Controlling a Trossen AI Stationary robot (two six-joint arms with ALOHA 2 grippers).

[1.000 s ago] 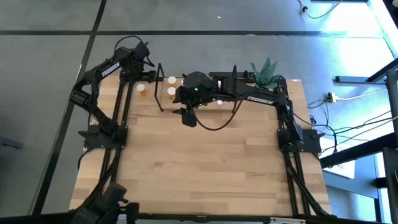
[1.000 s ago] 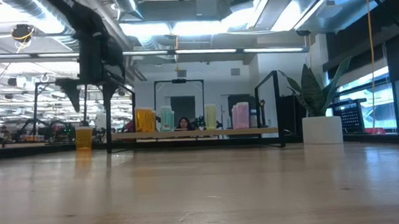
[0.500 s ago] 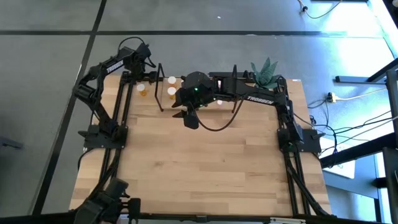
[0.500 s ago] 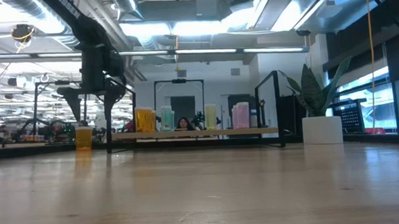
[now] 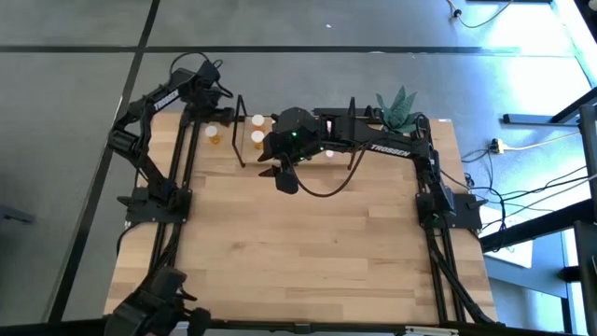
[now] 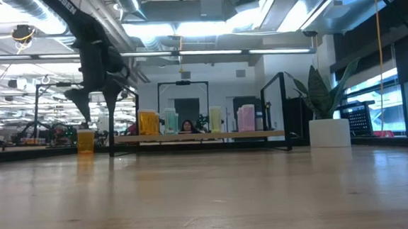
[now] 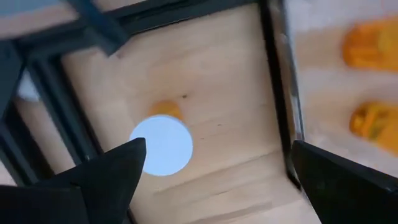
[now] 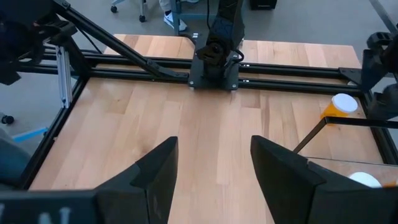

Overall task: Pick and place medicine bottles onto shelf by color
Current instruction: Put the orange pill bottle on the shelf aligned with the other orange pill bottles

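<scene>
An orange bottle [image 5: 214, 134] with a white cap stands alone on the counter [image 5: 308, 243], just outside the shelf's [image 5: 250, 154] black end loop, on the side away from the plant [image 5: 396, 107]. Seen from the left wrist, its cap [image 7: 161, 145] sits close to one finger rather than centred between the two. The left gripper [image 5: 216, 101] hangs above this bottle with its fingers [image 7: 106, 171] spread wide and nothing between them. To do this step well, I judge it should first shift until the cap lies midway between the fingers, then drop straight down and close on the body below the cap, keeping clear of the shelf's loop beside it. Two more orange bottles [image 5: 257, 138] already stand on the shelf, so this one likely belongs next to them. The right gripper [image 5: 278, 171] hovers over the shelf with its fingers [image 8: 155, 171] parted and empty.
</scene>
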